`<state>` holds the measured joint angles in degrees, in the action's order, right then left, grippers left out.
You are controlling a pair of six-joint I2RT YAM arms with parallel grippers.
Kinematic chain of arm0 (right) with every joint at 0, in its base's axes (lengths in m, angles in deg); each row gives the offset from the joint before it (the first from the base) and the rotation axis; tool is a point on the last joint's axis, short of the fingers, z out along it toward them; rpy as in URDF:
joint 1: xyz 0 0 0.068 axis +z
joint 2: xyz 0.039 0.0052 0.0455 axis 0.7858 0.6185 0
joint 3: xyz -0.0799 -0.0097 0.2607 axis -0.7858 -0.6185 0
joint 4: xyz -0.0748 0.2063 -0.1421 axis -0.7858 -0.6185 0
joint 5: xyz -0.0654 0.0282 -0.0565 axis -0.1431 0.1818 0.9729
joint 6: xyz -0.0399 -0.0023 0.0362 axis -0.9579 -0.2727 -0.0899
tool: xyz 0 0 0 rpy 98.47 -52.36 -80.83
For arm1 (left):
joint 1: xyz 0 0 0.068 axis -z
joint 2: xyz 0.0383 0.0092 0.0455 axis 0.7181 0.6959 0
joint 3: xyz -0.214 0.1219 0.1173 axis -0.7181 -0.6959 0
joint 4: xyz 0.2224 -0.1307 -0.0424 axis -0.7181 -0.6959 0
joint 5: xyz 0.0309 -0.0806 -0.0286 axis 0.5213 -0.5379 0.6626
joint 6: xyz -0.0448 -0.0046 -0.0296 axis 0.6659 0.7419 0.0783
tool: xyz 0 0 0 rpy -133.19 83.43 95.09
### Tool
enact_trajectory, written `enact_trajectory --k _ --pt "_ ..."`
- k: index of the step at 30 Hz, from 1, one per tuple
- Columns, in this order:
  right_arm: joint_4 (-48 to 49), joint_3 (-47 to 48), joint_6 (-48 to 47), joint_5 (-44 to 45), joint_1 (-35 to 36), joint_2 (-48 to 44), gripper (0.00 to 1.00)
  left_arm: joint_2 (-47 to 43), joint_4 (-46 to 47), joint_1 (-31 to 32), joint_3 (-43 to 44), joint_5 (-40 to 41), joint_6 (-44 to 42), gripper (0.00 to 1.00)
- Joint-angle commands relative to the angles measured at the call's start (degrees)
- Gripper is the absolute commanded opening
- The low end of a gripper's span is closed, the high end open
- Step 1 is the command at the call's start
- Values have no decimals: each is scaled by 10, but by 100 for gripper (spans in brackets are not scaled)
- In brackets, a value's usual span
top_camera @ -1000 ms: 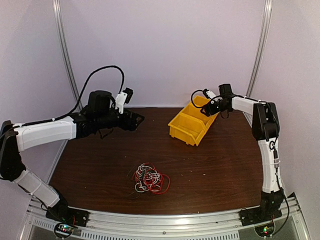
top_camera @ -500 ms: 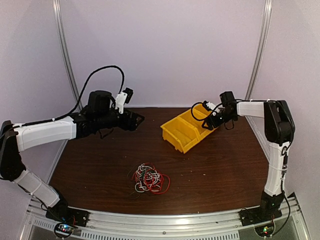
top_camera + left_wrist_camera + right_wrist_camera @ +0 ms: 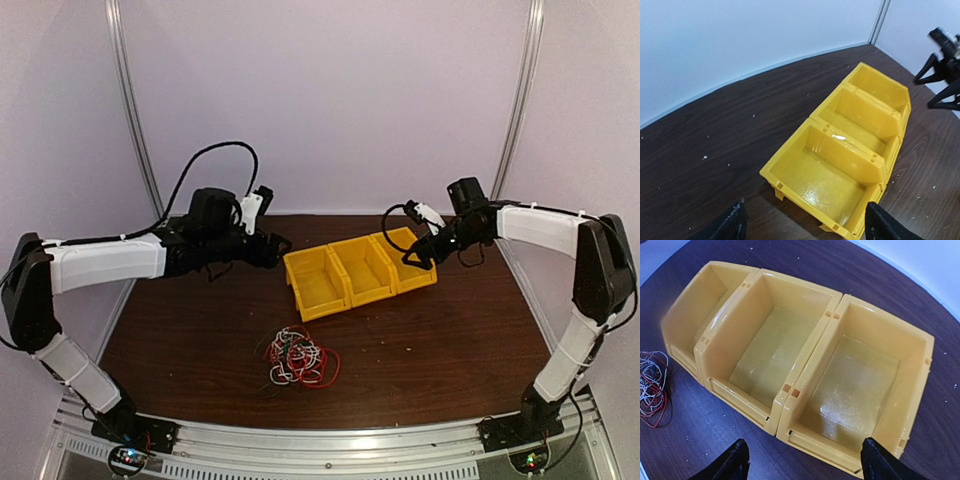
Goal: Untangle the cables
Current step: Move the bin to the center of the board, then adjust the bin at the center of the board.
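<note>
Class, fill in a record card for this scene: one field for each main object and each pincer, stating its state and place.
cables: red, white and black, one tangled clump on the near half of the table, nothing touching it
bins: three yellow, joined in a row, all empty, behind the clump
left pincer: open, holding nothing, by the row's left end
right pincer: open, holding nothing, at the row's right end
</note>
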<state>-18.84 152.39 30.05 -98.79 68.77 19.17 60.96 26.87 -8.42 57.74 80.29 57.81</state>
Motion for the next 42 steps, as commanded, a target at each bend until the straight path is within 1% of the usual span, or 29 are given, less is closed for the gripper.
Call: enact_trajectory --k 1,2,4,6,9,11,14,16,19,20,23,28,33,36,42 --pt "0 -37 -25 26 -13 -80 78 68 -89 18 64 99 41 82" --pt "8 -50 -28 32 -17 -95 78 79 -113 22 81 118 68 81" --pt "40 -80 -26 46 -33 -123 78 85 -125 25 74 128 129 80" --pt "85 -113 -20 49 -55 -141 78 84 -113 26 52 121 191 79" --pt "143 -142 -3 32 -94 -137 78 86 -71 33 26 96 252 79" --pt "150 -141 0 17 -100 -126 76 93 -50 41 22 80 272 79" --pt "158 -158 -3 6 -100 -129 74 116 -49 60 35 92 284 79" --pt "168 -174 1 2 -100 -139 75 139 -79 66 58 115 299 79" --pt "171 -187 13 -18 -100 -154 74 170 -108 67 84 122 319 76" --pt "167 -189 15 -26 -101 -158 74 176 -110 67 88 124 324 74" --pt "169 -197 21 -50 -101 -169 74 188 -110 67 94 146 332 66" --pt "171 -201 26 -74 -101 -167 73 218 -110 67 127 175 308 64" --pt "168 -202 19 -71 -103 -171 73 282 -157 58 217 208 280 59" --pt "171 -206 19 -70 -105 -180 73 316 -188 43 270 211 266 58" --pt "175 -211 15 -71 -117 -181 73 357 -186 12 329 207 234 55"
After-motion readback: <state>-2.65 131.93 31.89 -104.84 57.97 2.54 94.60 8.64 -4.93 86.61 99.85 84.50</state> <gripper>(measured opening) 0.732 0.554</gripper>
